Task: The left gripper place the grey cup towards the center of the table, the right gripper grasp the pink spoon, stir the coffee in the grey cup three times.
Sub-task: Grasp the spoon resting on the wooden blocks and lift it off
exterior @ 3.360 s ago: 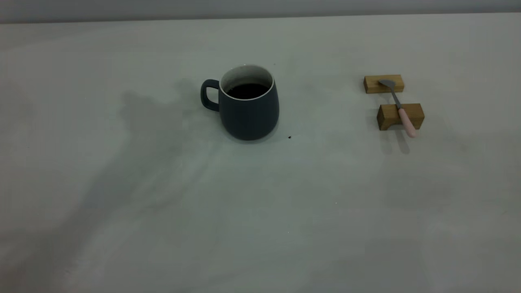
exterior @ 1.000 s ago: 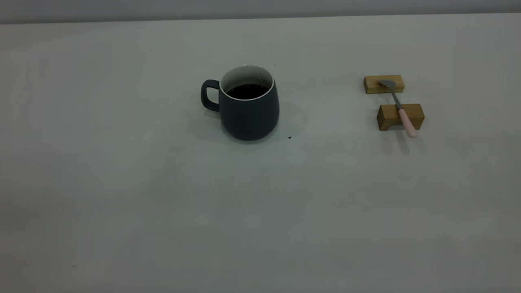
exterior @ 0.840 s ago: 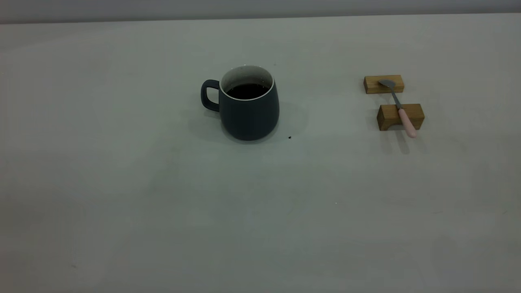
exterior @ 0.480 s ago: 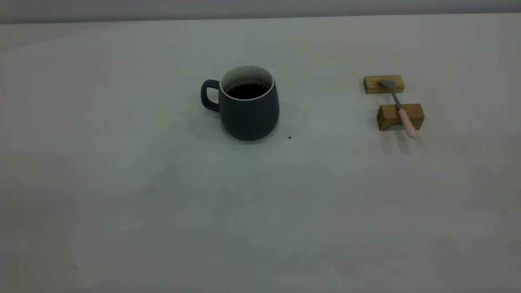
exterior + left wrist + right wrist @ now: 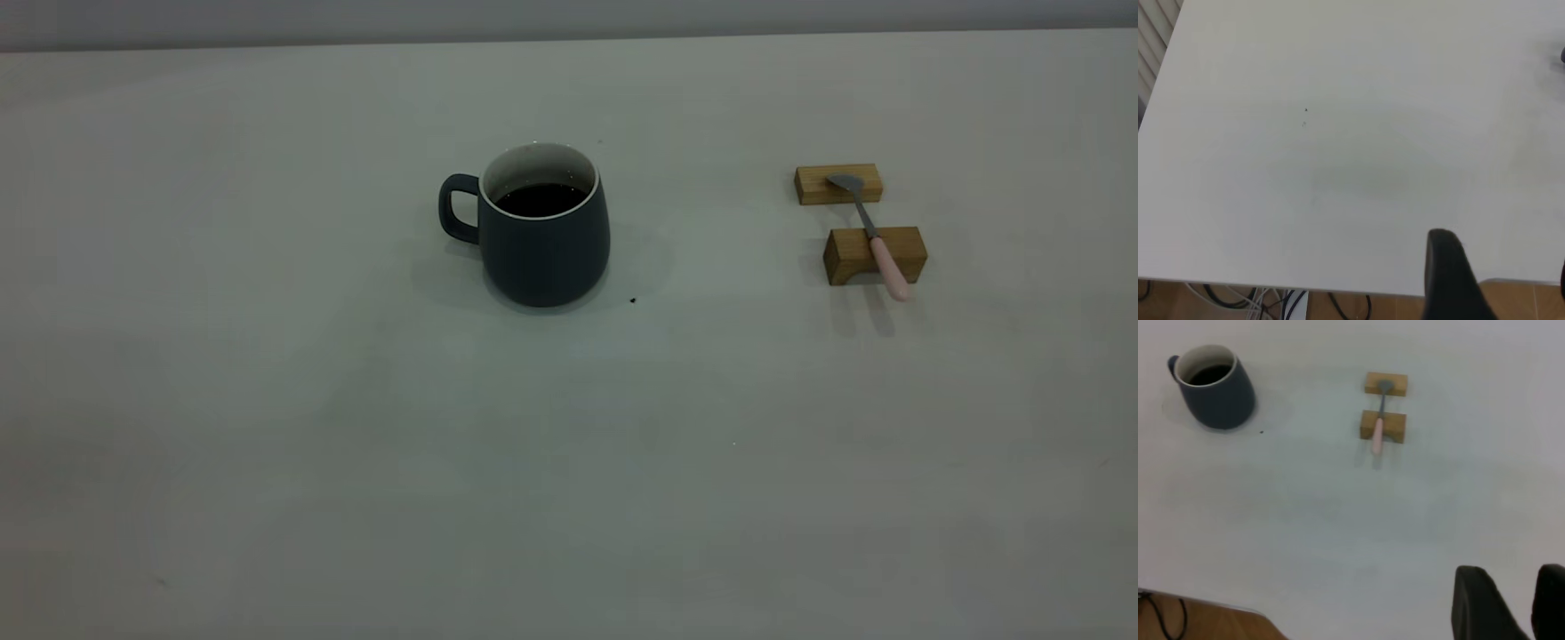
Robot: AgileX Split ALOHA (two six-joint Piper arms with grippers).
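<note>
Since the earliest frame, the broad arm shadow that lay across the table (image 5: 267, 444) to the left of the grey cup (image 5: 542, 227) has cleared away; the cup, the spoon and the blocks have not shifted at all. The cup stands upright near the middle of the table, handle toward the left arm's side, with the dark coffee (image 5: 540, 199) lying well below the white rim, so the placing step looks done. The pink spoon (image 5: 873, 238) rests untouched across two tan wooden blocks (image 5: 871, 253), its metal bowl on the farther block and its pink handle overhanging the nearer one, well apart from the cup; grasping and all three stirs are left. The left gripper (image 5: 1451, 277) hangs over bare table at its near edge, and its jaws stand open. The right gripper (image 5: 1508, 603) hovers high and far from the spoon, two fingers parted by a narrow gap, holding nothing.
</note>
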